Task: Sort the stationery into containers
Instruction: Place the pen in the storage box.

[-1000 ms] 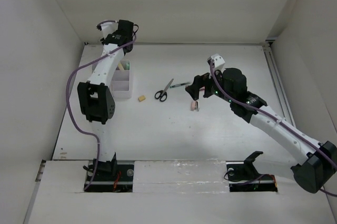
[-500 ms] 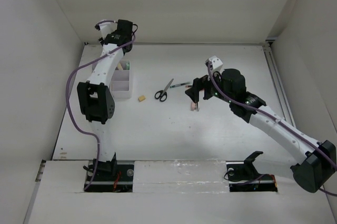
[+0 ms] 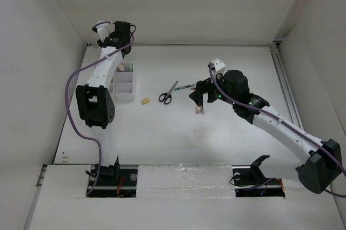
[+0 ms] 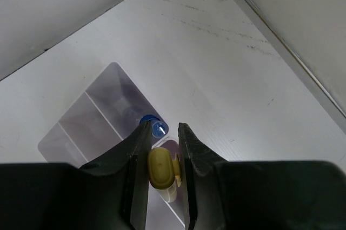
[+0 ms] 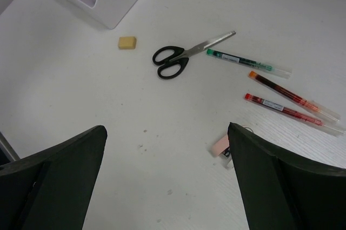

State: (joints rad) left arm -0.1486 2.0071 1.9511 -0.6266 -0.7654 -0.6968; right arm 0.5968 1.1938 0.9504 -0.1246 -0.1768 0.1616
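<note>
From above, a white counter [image 3: 178, 138] is closed in by plain white walls [image 3: 189, 8] at the left, the far side and the right, and a metal rail [image 3: 281, 84] runs along its right edge. The left arm [image 3: 102, 73] reaches to the far left corner, over a white organizer tray [image 3: 125, 90] that stands near the left wall. Just right of the tray lies a tan eraser [image 3: 144, 101], then the black-handled scissors [image 3: 168, 94], with a green-capped pen [image 3: 185, 86] close to their blades. The right arm [image 3: 275, 124] stretches toward the middle of the counter, and a pink item [image 3: 200, 110] lies below its end. In the left wrist view, the left gripper [image 4: 165, 133] is clamped on a yellow marker [image 4: 160, 168], which is above the tray. A blue-capped bottle [image 4: 154, 126] stands in one compartment of the tray, right under the fingertips. Behind, the counter shows faint scratches and meets the wall along a grey strip. In the right wrist view, the right gripper [image 5: 166, 128] hangs with its fingers wide apart and holds nothing. Below it the counter has small dark specks. The scissors, the eraser and the green-capped pen lie ahead of it, two red pens [image 5: 292, 112] lie to the right, and the pink item is partly hidden by the right finger.
</note>
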